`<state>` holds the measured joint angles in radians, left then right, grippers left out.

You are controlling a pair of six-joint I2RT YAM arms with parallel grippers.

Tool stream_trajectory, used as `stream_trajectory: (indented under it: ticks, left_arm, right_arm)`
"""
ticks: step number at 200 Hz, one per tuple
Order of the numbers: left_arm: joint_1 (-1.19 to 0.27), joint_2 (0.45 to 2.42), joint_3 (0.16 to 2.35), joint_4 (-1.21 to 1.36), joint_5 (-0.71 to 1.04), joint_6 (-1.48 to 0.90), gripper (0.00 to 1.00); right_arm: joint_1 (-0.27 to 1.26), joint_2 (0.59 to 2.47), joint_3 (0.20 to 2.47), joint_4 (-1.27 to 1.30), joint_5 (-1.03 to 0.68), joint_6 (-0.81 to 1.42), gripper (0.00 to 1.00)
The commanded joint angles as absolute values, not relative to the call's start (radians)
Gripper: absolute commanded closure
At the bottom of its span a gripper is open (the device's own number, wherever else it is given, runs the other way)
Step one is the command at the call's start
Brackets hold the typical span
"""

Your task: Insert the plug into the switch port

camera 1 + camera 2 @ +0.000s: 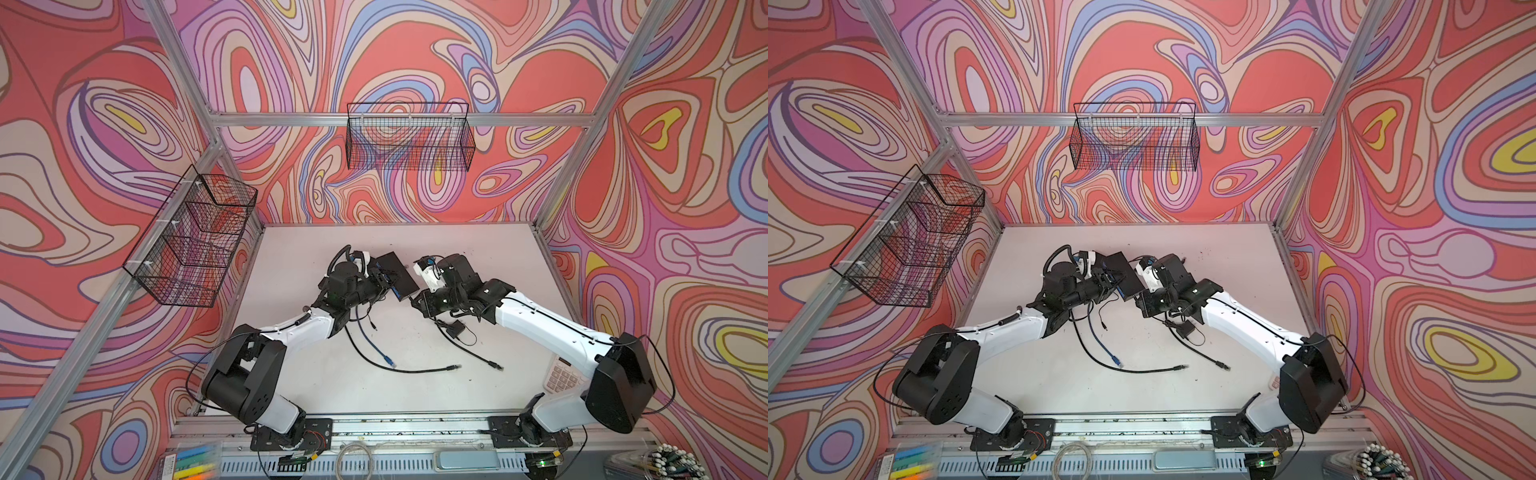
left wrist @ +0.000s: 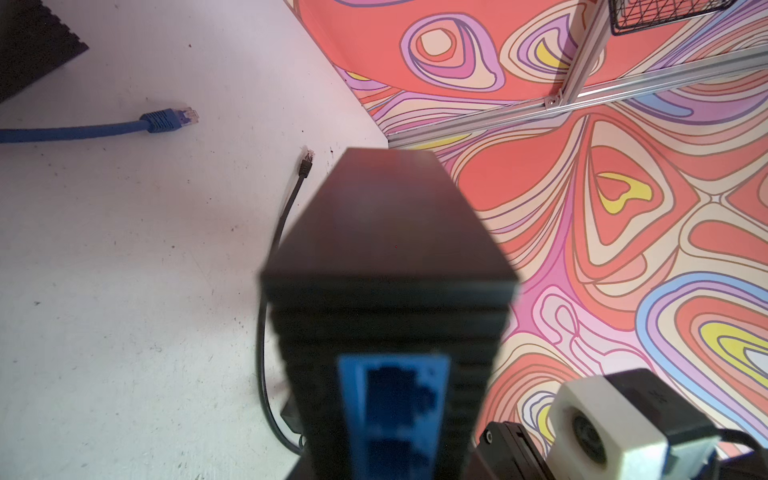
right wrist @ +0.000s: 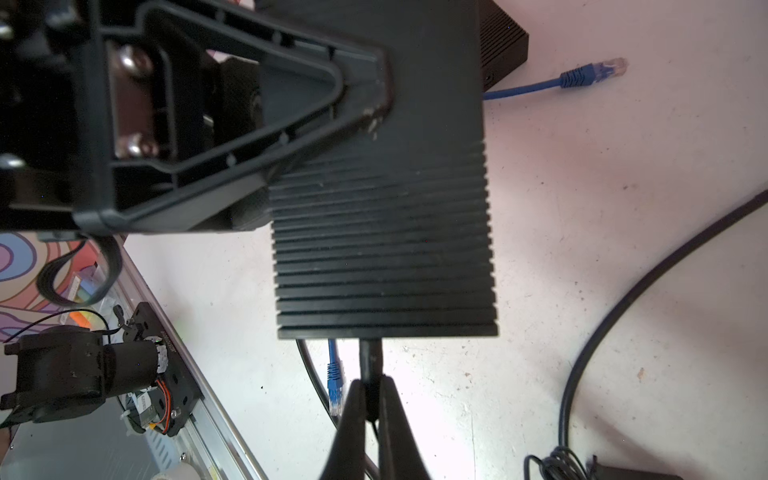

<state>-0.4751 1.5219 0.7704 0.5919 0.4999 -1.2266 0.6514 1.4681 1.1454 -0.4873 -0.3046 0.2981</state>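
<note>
The left tool (image 1: pixel 384 279) is clenched on the switch (image 3: pixel 382 249) and holds it above the surface (image 1: pixel 415 399), near the middle of the scene. In both top views the long axis of the switch runs from far left to near right. The right tool (image 3: pixel 372 397) is clenched on the black plug (image 3: pixel 371 359), its 2 fingers (image 3: pixel 353 415) pinching the body just behind the tip.

The relation that matters: the plug lies straight ahead of the right tool, and its long axis is in line with the long axis of the switch. The tip meets the short near-right end of the switch, about the middle of that edge. The port is hidden in the right wrist view, so I cannot tell if the tip is inside or only touching. The right arm is the nearer one to this end.

I judge the step in hand is the final push: a straight move along this common axis, toward far left, with no tilt. A loose blue cable (image 3: pixel 590 74) lies on the surface, apart from both tools
</note>
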Motion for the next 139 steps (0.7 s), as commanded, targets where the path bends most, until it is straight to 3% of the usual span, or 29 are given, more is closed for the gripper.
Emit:
stream_trajectory:
  ticks: [1, 139]
  left_arm:
    - [-0.501, 1.527, 0.759, 0.594, 0.604, -1.226, 0.88]
    - [-0.528, 1.523, 0.732, 0.587, 0.65, -1.189, 0.89]
  right_arm:
    - [0.65, 1.483, 1.201, -0.307, -0.318, 0.311, 1.0]
    - [0.651, 1.475, 1.221, -0.227, -0.295, 0.329, 1.0]
